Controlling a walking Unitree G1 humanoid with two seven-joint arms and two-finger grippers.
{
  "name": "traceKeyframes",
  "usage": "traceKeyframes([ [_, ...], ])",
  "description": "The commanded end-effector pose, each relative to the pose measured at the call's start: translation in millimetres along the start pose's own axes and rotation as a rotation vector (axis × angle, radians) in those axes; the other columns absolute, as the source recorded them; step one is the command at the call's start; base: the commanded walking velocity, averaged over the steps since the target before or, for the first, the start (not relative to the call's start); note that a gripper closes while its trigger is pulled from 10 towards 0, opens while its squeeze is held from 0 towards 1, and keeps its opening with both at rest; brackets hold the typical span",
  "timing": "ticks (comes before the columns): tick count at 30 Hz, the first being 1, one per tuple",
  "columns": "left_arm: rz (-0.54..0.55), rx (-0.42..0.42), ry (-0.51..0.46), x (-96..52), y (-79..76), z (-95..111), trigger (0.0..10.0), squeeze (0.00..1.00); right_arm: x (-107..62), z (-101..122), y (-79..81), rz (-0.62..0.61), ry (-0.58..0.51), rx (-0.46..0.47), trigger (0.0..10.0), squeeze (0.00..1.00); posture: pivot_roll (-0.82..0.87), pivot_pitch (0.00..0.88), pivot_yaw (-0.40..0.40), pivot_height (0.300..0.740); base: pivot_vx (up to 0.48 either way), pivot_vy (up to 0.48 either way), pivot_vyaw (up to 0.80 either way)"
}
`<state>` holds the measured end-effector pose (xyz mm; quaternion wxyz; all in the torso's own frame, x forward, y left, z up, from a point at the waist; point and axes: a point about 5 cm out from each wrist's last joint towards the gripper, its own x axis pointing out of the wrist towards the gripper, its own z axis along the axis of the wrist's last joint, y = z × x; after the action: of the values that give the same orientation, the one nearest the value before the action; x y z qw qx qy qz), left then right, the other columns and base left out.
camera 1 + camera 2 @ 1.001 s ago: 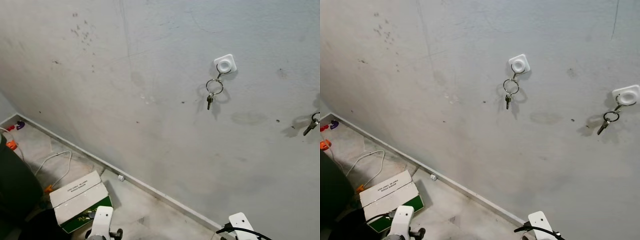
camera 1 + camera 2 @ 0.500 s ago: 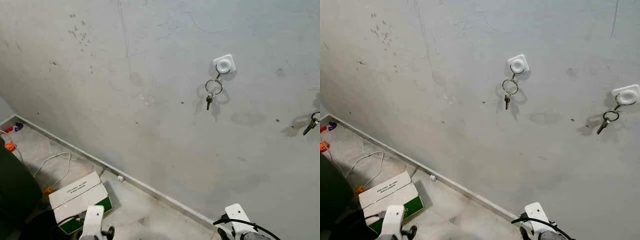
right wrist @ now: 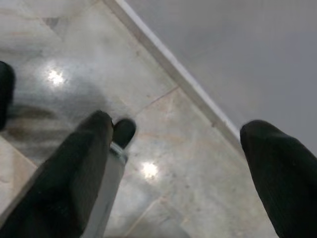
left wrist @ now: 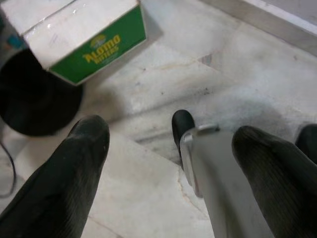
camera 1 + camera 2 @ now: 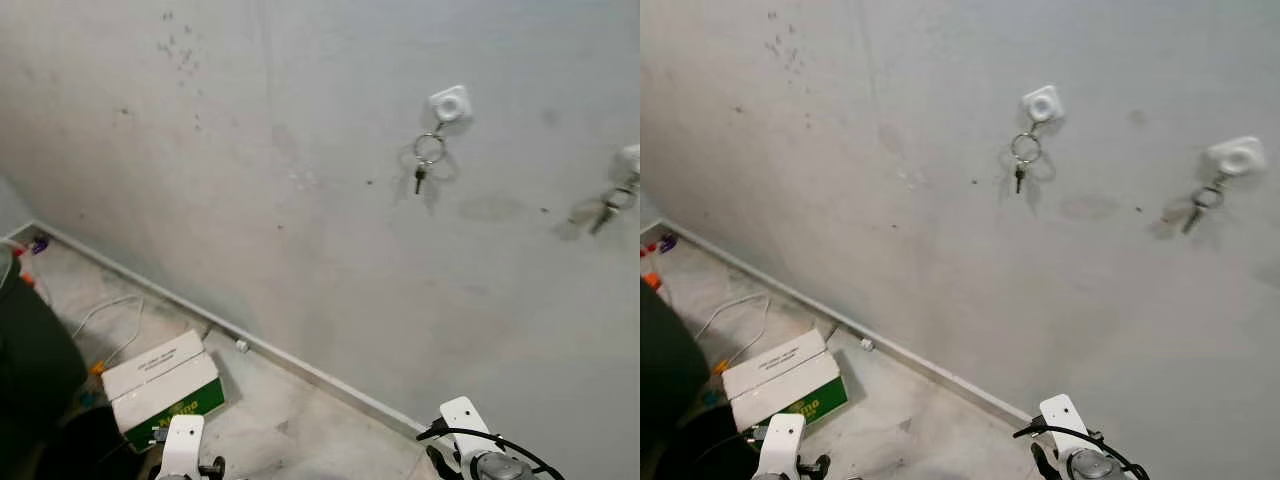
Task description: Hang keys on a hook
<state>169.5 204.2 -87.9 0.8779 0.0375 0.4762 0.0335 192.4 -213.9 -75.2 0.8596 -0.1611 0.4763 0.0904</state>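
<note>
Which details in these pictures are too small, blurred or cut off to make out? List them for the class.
- Keys on the left hook: too small to count, head views.
- Right hook: cut by the left eye view's edge.
- Box: its green label is blurred, head views.
- Cable: its end runs behind a dark object, left eye view.

Showing white, rounded-rectangular wrist plates on the left arm (image 5: 183, 445) and right arm (image 5: 462, 420); carrying a black cable looping over the right one onto a silver round joint; ending in thick matte-black ribbed fingers (image 4: 79, 163), left gripper (image 4: 171, 148) and right gripper (image 3: 183, 148) alike; revealing silver-grey metal beside the fingers.
</note>
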Motion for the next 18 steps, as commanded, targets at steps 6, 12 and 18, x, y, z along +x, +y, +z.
traceKeyframes([
  [6,0.000,0.014,0.000,0.6,-1.5,2.5,10.0,0.00,-0.3,0.6,-3.2,0.000,0.009,-0.031,10.0,0.00,0.03,0.000,-0.002,0.740,-0.274,0.000,0.00],
  [12,-0.002,0.017,-0.004,1.2,-1.9,5.7,10.0,0.00,-0.3,0.3,-3.1,0.001,0.010,-0.037,10.0,0.00,0.03,0.000,-0.003,0.740,-0.256,0.000,0.00],
  [18,-0.003,0.026,-0.004,1.6,-2.6,7.1,10.0,0.00,-0.3,0.2,-2.8,0.003,0.009,-0.034,10.0,0.00,0.03,0.000,-0.002,0.740,-0.270,0.000,0.00],
])
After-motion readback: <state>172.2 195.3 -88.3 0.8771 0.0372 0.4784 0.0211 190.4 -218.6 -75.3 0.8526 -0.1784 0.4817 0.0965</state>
